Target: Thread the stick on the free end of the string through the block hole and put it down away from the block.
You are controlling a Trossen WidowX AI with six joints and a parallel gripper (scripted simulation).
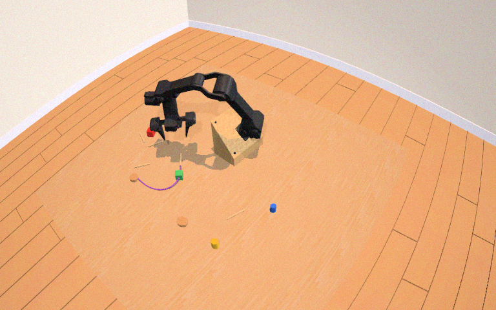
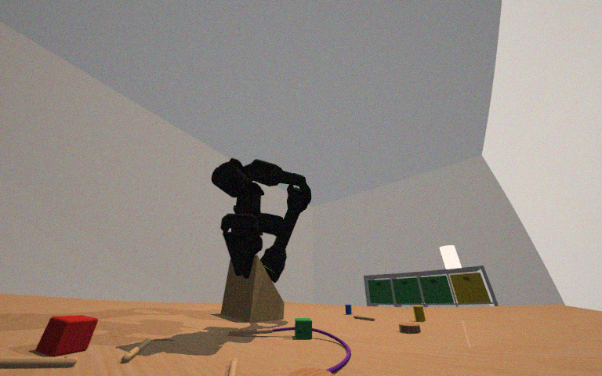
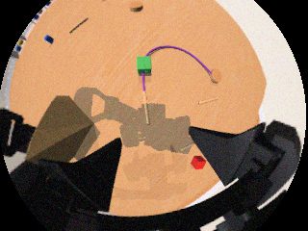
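Note:
The small green block (image 1: 178, 175) (image 2: 302, 329) (image 3: 143, 64) stands on the table. The purple string (image 1: 159, 189) (image 3: 168, 47) runs in a curve from the round button (image 1: 134, 177) (image 3: 217, 76) to one side of it and shows again at the opposite side, so it appears threaded through. The thin stick (image 1: 180, 158) (image 2: 251, 331) (image 3: 146, 108) on the string's end lies flat on the table, beyond a short length of string, away from the block. My gripper (image 1: 175, 138) (image 2: 243, 276) (image 3: 155, 134) is wide open and empty, raised above the table and touching nothing.
The arm base stands on a big wooden wedge (image 1: 225, 128) (image 2: 237, 297) (image 3: 60, 127). A red cube (image 1: 150, 132) (image 3: 198, 163) and several loose sticks (image 1: 141, 165) (image 1: 235, 214) lie about. A second button (image 1: 182, 221), a yellow cylinder (image 1: 214, 243) and a blue cylinder (image 1: 273, 208) stand farther off.

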